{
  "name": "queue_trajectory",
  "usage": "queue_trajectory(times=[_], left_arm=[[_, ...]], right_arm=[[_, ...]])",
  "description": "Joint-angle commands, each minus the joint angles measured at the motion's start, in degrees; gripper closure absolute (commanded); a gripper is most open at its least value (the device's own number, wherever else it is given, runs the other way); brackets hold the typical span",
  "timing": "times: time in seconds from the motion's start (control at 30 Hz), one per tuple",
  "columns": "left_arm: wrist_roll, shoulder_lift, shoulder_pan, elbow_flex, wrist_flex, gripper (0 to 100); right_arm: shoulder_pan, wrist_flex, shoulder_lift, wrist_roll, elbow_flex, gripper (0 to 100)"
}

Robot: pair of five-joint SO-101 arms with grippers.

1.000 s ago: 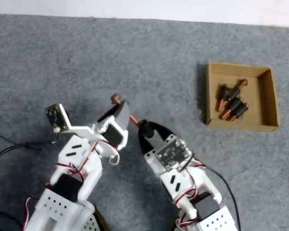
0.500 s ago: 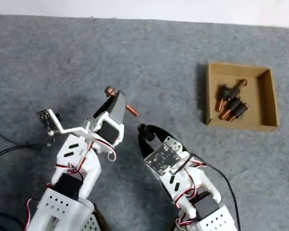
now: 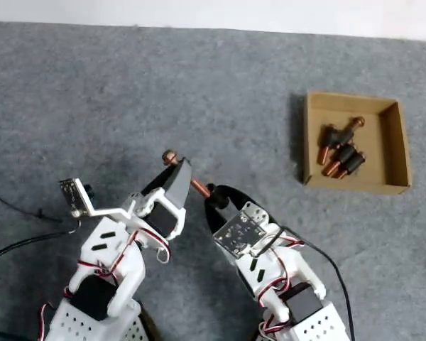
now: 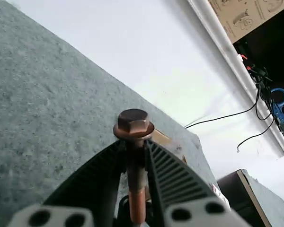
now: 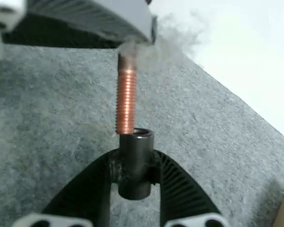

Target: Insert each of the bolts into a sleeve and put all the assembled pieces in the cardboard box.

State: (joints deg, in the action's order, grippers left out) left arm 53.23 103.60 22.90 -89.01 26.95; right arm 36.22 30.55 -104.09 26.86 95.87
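Between the two arms: bolt tip back at the sleeve's mouth.
Right gripper (image 5: 133, 165) is clamped on the short black cylindrical sleeve (image 5: 135, 146), open bore facing the left gripper (image 4: 135, 146), whose jaws pinch the coppery hex-headed threaded bolt (image 4: 134, 137). That arm drifted clear half a second ago and has swung back in, so the tip now sits at the rim, seemingly toward one edge; insertion looks set up, not made. Farther off, the shallow brown cardboard box (image 3: 309, 142) holds several finished bolt-and-sleeve pieces (image 3: 341, 153).
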Motion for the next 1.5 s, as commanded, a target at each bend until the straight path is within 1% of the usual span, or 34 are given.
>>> queue_trajectory(times=[0.0, 0.4, 0.63, 0.7, 0.9, 1.03, 1.17, 1.3, 1.33, 1.47], left_arm=[[-0.09, 0.22, 1.10, -0.13, 0.35, 100], [-0.09, 0.22, -1.45, -0.48, 0.35, 100], [-0.09, 0.22, -1.71, -0.48, 0.35, 100], [-0.09, 0.22, -2.95, -0.48, 0.35, 100], [-0.09, 0.22, -3.56, -2.86, 0.62, 100], [-0.09, 0.22, 0.04, -4.09, 0.70, 100], [-0.09, 0.22, 0.48, -4.79, 0.88, 100], [-0.18, 0.22, 1.54, -4.35, 6.51, 100], [-1.41, 0.22, 2.86, -4.35, 7.82, 100], [-10.20, 0.22, 9.63, -4.79, 11.69, 100]], right_arm=[[0.48, -0.04, -1.19, 0.62, 8.31, 99.4], [0.92, -0.13, -1.19, 0.62, 8.31, 99.4], [6.11, -0.13, -1.19, 0.62, 8.13, 99.4], [6.73, -0.13, -1.19, 0.70, 8.13, 99.4], [4.88, -0.13, -1.27, 0.62, 8.13, 99.4], [4.18, -0.13, -1.27, 0.62, 8.13, 99.4], [4.09, -0.13, -1.27, 0.70, 8.13, 99.4], [2.33, -0.31, -1.27, 0.62, 8.04, 99.4], [1.89, -0.31, -1.27, 0.62, 8.04, 99.4], [1.80, -0.40, -1.27, 0.53, 8.04, 99.4]])
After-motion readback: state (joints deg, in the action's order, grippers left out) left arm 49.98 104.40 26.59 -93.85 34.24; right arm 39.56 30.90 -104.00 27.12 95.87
